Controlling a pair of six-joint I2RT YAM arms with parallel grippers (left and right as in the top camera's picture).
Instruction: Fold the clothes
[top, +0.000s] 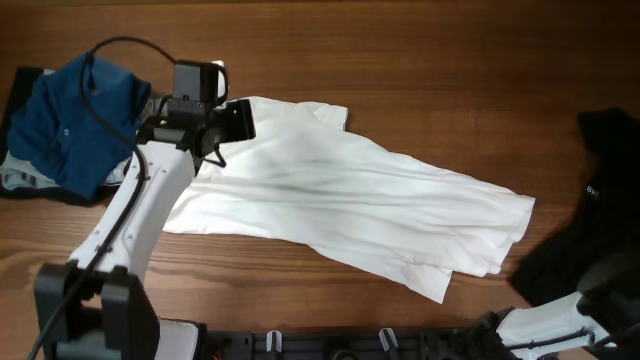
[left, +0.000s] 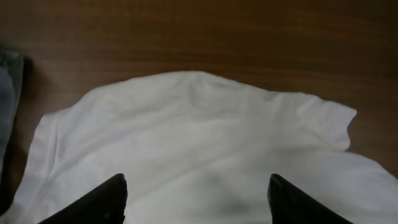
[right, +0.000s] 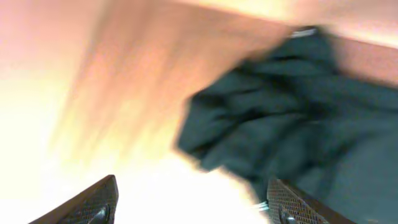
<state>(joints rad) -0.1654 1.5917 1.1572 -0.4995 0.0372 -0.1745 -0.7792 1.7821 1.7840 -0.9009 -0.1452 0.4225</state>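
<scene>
White shirt (top: 350, 200) long axis diagonal, far-left to near-right on surface (top: 420, 60); left fingers (left: 109, 202) spread, empty, over far-left end; right fingers (right: 93, 202) spread, empty, by black garment (right: 298, 124).

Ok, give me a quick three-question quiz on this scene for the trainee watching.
1. True or false: the left end effector is shut on the white shirt.
2. Which lies beside the left arm? A red garment, B blue garment, C green garment.
3. Fill in: the right end effector, open, faces a ___ garment.
Key: 1 false, it is open; 2 B; 3 black garment.
</scene>
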